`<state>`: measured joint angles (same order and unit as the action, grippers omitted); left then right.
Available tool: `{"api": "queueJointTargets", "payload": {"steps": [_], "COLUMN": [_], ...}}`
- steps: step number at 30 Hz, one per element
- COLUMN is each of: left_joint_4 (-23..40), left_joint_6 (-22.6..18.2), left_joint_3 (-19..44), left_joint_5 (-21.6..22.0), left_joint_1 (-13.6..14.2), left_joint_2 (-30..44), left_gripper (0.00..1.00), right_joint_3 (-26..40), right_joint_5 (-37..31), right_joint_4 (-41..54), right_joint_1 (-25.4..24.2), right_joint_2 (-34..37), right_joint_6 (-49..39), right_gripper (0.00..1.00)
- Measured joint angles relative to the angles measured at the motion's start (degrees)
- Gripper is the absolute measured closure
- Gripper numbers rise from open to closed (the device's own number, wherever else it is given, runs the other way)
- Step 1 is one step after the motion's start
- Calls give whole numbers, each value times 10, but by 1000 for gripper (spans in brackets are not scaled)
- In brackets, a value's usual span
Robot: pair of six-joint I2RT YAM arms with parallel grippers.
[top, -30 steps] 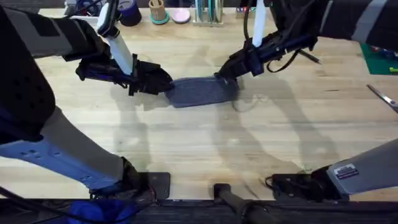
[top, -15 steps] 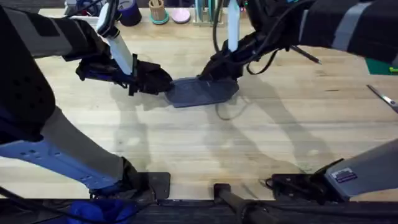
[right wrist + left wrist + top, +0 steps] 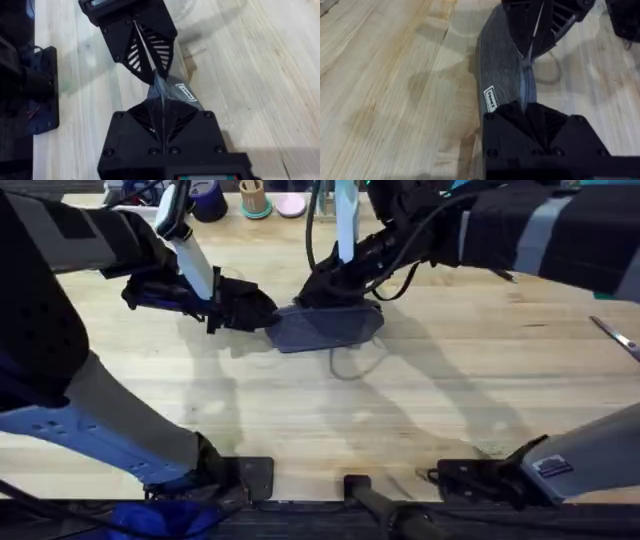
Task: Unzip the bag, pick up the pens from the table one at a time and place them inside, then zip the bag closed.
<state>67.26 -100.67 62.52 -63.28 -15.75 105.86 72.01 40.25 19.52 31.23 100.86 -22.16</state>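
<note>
overhead: bag [image 3: 325, 327] lies flat mid-table [image 3: 300, 410], far half. l arm reaches in from left, l gripper [image 3: 266, 313] fingers pinched on bag's left end. r arm stretches across from right, low, r gripper [image 3: 305, 298] fingers closed together at the zipper line on bag's top edge, near l gripper.
</note>
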Motion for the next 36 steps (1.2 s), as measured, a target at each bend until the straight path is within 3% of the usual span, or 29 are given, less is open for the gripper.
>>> {"api": "queueJointTargets", "payload": {"steps": [15, 34, 36], "left_joint_4": [0, 0, 0], "left_joint_6": [0, 0, 0], "left_joint_3": [0, 0, 0], "left_joint_5": [0, 0, 0], "left_joint_1": [0, 0, 0], "left_joint_2": [0, 0, 0], "left_gripper": [959, 959, 959], "right_joint_3": [0, 0, 0], "right_joint_5": [-3, 0, 0], "right_joint_4": [-43, -45, -45], "right_joint_1": [31, 32, 32], "right_joint_2": [0, 0, 0], "right_joint_6": [31, 38, 40], "right_gripper": [971, 971, 900]}}
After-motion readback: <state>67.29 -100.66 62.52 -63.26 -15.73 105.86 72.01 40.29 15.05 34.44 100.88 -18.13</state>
